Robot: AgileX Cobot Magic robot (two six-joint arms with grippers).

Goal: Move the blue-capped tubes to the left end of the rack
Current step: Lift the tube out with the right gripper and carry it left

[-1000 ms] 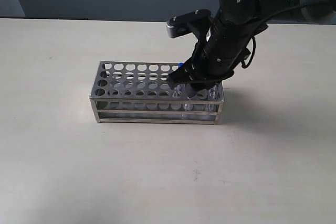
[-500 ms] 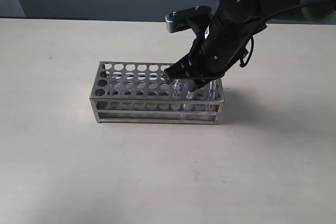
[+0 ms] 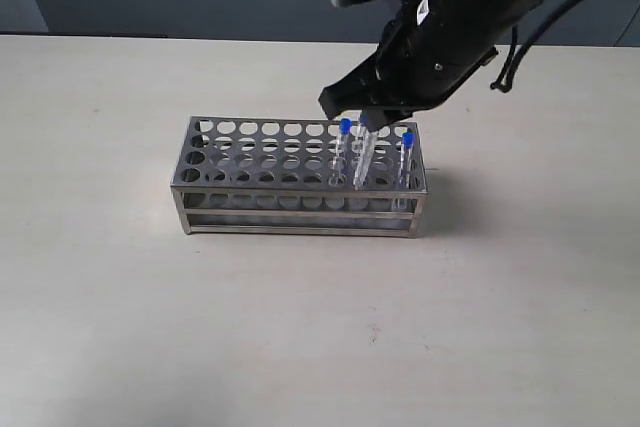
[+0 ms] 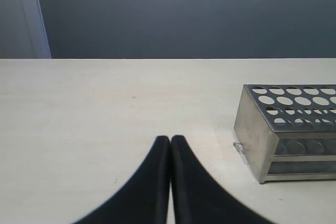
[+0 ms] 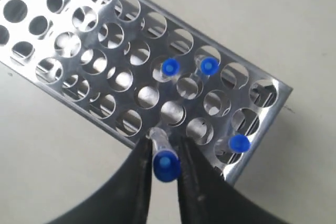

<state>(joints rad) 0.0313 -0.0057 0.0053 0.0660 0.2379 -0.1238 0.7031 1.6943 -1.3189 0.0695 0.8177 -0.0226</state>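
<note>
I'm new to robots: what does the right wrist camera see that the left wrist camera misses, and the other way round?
Only the right wrist view: the right gripper pinching one blue-capped tube, and three more tubes standing in the rack. Only the left wrist view: the left gripper, shut and empty, with a dark wall behind. Both: the rack and the pale table.
</note>
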